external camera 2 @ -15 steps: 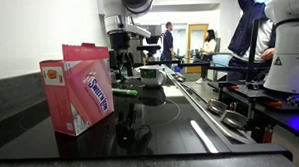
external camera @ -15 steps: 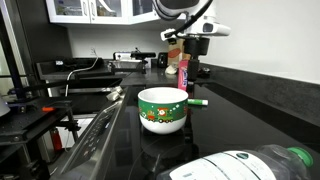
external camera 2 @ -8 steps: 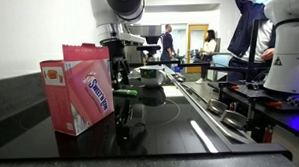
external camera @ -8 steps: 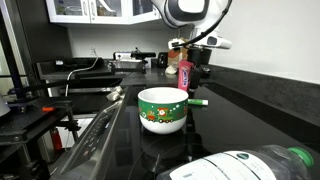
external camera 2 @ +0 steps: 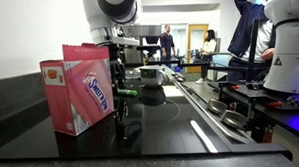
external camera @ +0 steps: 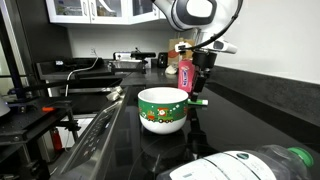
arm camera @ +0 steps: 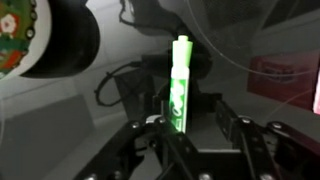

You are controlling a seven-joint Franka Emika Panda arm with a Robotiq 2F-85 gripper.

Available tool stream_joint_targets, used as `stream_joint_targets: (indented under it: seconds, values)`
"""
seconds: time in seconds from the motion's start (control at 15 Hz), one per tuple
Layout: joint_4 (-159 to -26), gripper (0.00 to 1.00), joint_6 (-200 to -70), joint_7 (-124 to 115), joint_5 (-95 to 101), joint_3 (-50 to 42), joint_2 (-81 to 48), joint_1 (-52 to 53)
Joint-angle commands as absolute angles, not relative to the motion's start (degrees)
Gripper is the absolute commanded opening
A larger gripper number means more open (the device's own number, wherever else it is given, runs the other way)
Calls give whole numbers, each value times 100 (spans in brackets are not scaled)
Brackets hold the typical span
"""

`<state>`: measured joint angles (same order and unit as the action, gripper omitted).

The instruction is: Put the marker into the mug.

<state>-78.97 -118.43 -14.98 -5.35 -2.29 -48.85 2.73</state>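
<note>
Marker (arm camera: 180,85) lies flat directly below the spread, empty fingers (arm camera: 243,135), its long axis crosswise to their closing line, mug (arm camera: 40,40) near.

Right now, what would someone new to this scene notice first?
The festive red-and-green mug stands out mid-counter, bright against the dark top. Just beside it lies the bright green marker, with the open pincer poised over it, one finger on each side in the wrist view. In an exterior view, a pink box fills the foreground.
</note>
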Motion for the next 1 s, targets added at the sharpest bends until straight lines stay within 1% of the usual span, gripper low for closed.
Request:
stream_joint_targets:
  seconds: [0.0, 0.13, 0.2, 0.27, 0.33, 0.4, 0.47, 0.53, 0.6, 0.67, 0.93]
  values:
    - [-7509, 55, -11456, -1659, -574, -239, -5092, 231]
    - [-7436, 53, -11383, -1649, -604, -227, -5157, 196]
    - [-7406, 30, -11353, -1640, -613, -223, -5184, 182]
    - [-7381, 28, -11320, -1632, -613, -223, -5201, 175]
    - [-7357, 24, -11296, -1593, -636, -201, -5212, 150]
    - [-7342, 17, -11283, -1576, -645, -193, -5218, 140]
    - [-7334, 8, -11289, -1564, -650, -195, -5220, 126]
    - [-7341, 1, -11326, -1580, -655, -202, -5214, 121]
    - [-7362, 1, -11406, -1648, -648, -232, -5200, 130]
    - [-7444, 5, -11593, -1779, -665, -276, -5146, 137]
    - [-7733, 5, -12291, -2721, -684, -556, -4917, 218]
